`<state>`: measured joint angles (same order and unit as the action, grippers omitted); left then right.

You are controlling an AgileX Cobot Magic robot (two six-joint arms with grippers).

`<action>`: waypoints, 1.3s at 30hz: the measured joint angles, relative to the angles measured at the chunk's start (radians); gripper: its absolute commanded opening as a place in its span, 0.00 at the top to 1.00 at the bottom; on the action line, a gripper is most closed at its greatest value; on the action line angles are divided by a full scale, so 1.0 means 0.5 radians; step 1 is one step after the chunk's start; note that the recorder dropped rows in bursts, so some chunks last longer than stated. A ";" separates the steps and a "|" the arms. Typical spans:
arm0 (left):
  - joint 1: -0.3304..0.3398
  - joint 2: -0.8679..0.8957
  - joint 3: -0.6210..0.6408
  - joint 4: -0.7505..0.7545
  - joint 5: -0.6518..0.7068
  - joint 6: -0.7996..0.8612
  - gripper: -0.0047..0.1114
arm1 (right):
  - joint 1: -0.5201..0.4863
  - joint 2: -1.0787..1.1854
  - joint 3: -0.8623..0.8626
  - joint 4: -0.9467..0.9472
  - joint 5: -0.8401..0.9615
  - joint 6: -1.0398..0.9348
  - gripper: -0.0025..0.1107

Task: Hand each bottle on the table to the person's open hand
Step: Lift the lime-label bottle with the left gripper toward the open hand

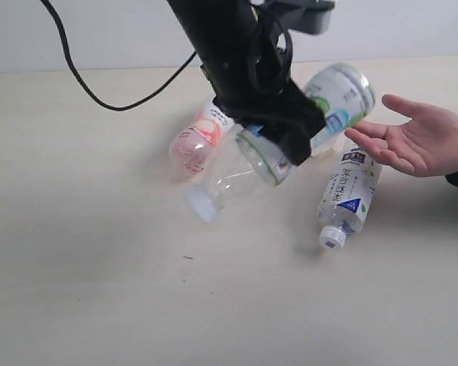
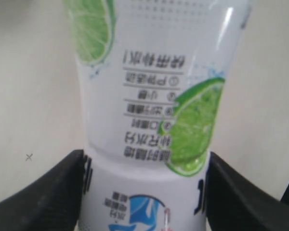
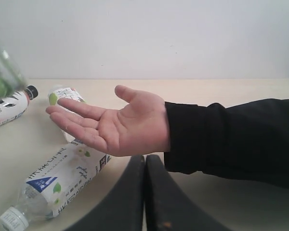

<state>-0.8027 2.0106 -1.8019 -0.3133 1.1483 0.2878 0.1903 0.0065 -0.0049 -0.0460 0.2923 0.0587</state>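
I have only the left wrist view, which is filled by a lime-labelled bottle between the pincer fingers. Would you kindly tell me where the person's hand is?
Observer: The open hand is held palm up at the right edge of the exterior view, to the right of your left pincer.
Operator: Thank you. Is my bottle off the table?
Observer: It appears so. The lime bottle hangs tilted, cap end lowest, with its shadow on the table.
Operator: Is anything lying near the hand?
Observer: A blue-and-white bottle lies on its side just below the fingertips.
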 measured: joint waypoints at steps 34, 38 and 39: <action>-0.378 0.244 -0.734 0.852 -0.340 -1.879 0.96 | 0.000 0.000 0.000 0.000 0.000 0.000 0.98; -0.383 0.310 -0.762 0.691 -0.619 -1.884 0.96 | 0.000 0.000 0.000 0.000 0.000 0.000 0.98; -0.383 0.318 -0.764 0.662 -0.702 -1.884 0.96 | 0.000 0.000 0.000 0.000 0.000 0.000 0.98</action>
<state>-0.9941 2.1694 -2.1841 0.0176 0.7975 -0.6542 0.1903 0.0065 -0.0049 -0.0460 0.2923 0.0587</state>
